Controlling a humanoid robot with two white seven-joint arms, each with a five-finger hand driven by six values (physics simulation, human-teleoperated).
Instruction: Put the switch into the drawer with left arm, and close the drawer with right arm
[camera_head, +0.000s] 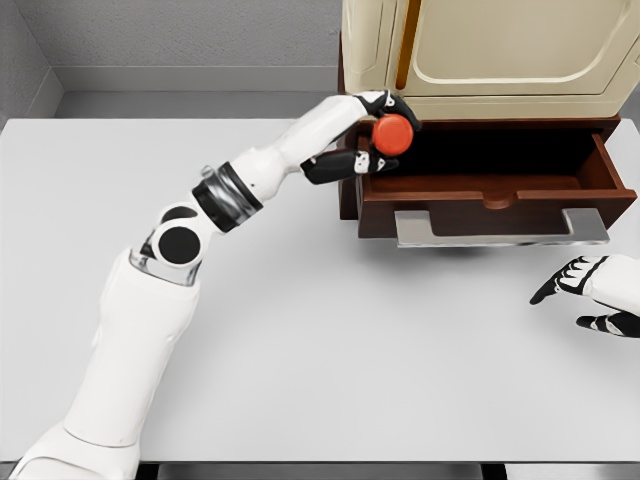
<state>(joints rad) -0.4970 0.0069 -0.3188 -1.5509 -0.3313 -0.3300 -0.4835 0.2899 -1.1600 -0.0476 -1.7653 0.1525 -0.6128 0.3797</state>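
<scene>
The switch (392, 134) shows as a round red object held in my left hand (378, 132), whose dark fingers curl around it. The hand hovers at the left end of the open dark-wood drawer (480, 185), over its left wall. The drawer is pulled out toward me and has a flat grey handle (500, 228) along its front. Its inside looks dark and bare where I can see it. My right hand (590, 295) hovers above the table at the right edge, below and right of the drawer, with fingers spread and holding nothing.
A cream cabinet (480, 50) sits on top of the drawer unit at the back right. The white table (300, 330) stretches in front. A grey wall runs behind the table.
</scene>
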